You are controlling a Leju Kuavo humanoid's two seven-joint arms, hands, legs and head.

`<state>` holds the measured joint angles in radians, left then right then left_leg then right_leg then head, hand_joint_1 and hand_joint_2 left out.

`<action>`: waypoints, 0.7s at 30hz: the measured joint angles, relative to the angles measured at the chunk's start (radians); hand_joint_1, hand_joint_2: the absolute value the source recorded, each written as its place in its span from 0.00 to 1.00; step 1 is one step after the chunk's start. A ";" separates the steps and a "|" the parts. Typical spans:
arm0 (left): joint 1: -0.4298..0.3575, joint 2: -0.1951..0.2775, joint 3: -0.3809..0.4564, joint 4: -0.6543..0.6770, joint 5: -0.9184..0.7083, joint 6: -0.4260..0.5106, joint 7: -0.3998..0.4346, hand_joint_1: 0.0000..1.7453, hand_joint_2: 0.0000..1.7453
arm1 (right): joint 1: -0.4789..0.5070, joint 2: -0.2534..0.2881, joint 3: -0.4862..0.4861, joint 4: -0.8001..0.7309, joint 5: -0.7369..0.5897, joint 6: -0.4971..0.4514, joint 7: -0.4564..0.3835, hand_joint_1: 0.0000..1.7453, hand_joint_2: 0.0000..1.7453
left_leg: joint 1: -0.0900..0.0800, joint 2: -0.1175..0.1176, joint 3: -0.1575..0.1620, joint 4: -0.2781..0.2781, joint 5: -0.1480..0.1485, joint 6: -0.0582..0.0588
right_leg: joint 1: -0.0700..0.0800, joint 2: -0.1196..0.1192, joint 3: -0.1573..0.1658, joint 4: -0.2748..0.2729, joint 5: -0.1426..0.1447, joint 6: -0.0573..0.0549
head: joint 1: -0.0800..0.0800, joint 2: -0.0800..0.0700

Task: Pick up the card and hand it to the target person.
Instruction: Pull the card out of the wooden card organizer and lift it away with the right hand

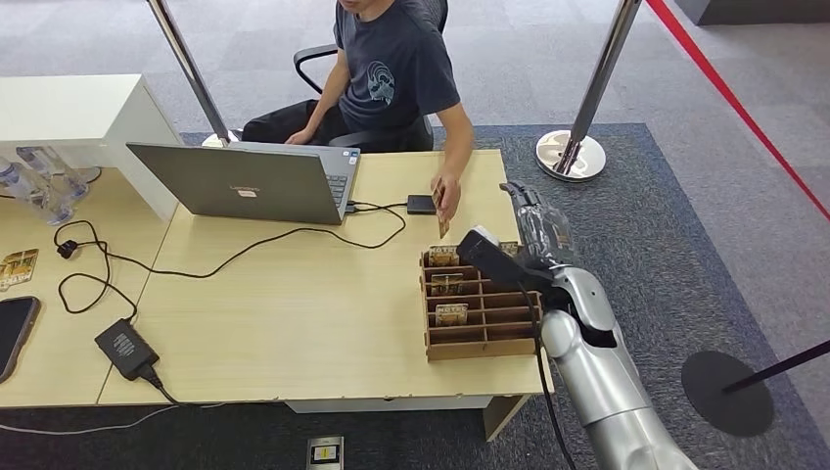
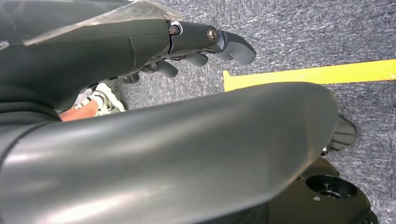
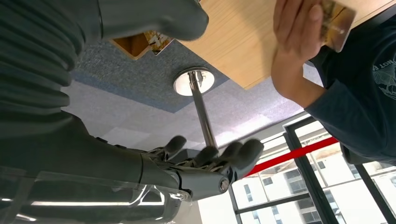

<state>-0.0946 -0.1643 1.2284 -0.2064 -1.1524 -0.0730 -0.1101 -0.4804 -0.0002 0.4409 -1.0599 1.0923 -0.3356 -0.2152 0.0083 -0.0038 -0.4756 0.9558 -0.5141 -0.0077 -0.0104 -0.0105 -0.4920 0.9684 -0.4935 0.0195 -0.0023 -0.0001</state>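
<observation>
My right hand [image 1: 533,230] is out over the far right corner of the desk [image 1: 294,323], just beyond the wooden card organiser [image 1: 480,304]; in the right wrist view its fingers [image 3: 233,156] are spread apart and hold nothing; thumb clear of them. The card [image 1: 442,208] is already in the seated person's hand [image 1: 447,191], pinched upright with its long axis roughly vertical; it lies to the left of my right hand, towards the laptop [image 1: 245,181], near but apart. So the handover looks done, by my reading; what remains is to draw the right arm back without clipping the organiser below it. My left hand [image 2: 205,44] hangs low over grey carpet, fingers loosely curled on nothing; it is well away from the card, the right being far nearer. Organiser: slotted compartments, a few cards standing in the left column, the rest of the slots I cannot read for certain; the arm covers its right edge.
</observation>
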 joint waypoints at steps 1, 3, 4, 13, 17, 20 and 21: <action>0.000 0.000 0.000 0.000 -0.001 0.000 0.000 0.00 0.00 | 0.001 0.000 0.000 0.000 0.004 -0.001 0.000 0.72 1.00 | 0.000 0.000 0.000 0.000 0.000 0.000 | 0.000 0.000 0.000 0.000 0.000 0.000 | 0.000 0.000; 0.000 0.000 0.000 0.000 -0.002 0.000 0.000 0.00 0.00 | 0.005 -0.001 0.000 -0.001 0.015 -0.005 0.002 0.75 1.00 | 0.000 0.000 0.000 0.000 0.000 0.000 | 0.000 0.000 0.000 0.000 0.000 0.000 | 0.000 0.000; 0.000 0.000 0.000 0.000 -0.002 0.000 -0.001 0.00 0.00 | 0.007 -0.001 0.000 -0.002 0.022 -0.007 0.002 0.75 1.00 | 0.000 0.000 0.000 0.000 0.000 0.000 | 0.000 0.000 0.000 0.000 0.000 0.000 | 0.000 0.000; 0.000 0.001 0.000 0.000 -0.004 0.000 -0.003 0.00 0.00 | 0.024 -0.006 0.000 -0.052 0.086 -0.009 0.011 0.74 1.00 | 0.000 0.000 0.000 0.000 0.000 0.000 | 0.000 0.000 0.000 0.000 0.000 0.000 | 0.000 0.000; 0.000 0.001 0.000 0.000 -0.004 0.000 -0.003 0.00 0.00 | 0.024 -0.009 0.002 -0.074 0.122 -0.008 0.031 0.64 1.00 | 0.000 0.000 0.000 0.000 0.000 0.000 | 0.000 0.000 0.000 0.000 0.000 0.000 | 0.000 0.000; 0.000 0.001 0.000 0.000 -0.004 0.000 -0.003 0.00 0.00 | 0.024 -0.011 0.007 -0.083 0.139 -0.008 0.040 0.59 1.00 | 0.000 0.000 0.000 0.000 0.000 0.000 | 0.000 0.000 0.000 0.000 0.000 0.000 | 0.000 0.000; 0.000 0.001 0.000 0.000 -0.004 0.000 -0.003 0.00 0.00 | 0.024 -0.011 0.010 -0.086 0.142 -0.008 0.041 0.58 1.00 | 0.000 0.000 0.000 0.000 0.000 0.000 | 0.000 0.000 0.000 0.000 0.000 0.000 | 0.000 0.000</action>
<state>-0.0945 -0.1633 1.2284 -0.2064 -1.1565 -0.0731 -0.1130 -0.4564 -0.0114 0.4512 -1.1455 1.2345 -0.3434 -0.1738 0.0083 -0.0038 -0.4757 0.9557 -0.5138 -0.0080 -0.0103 -0.0105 -0.4919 0.9684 -0.4934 0.0194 -0.0022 -0.0002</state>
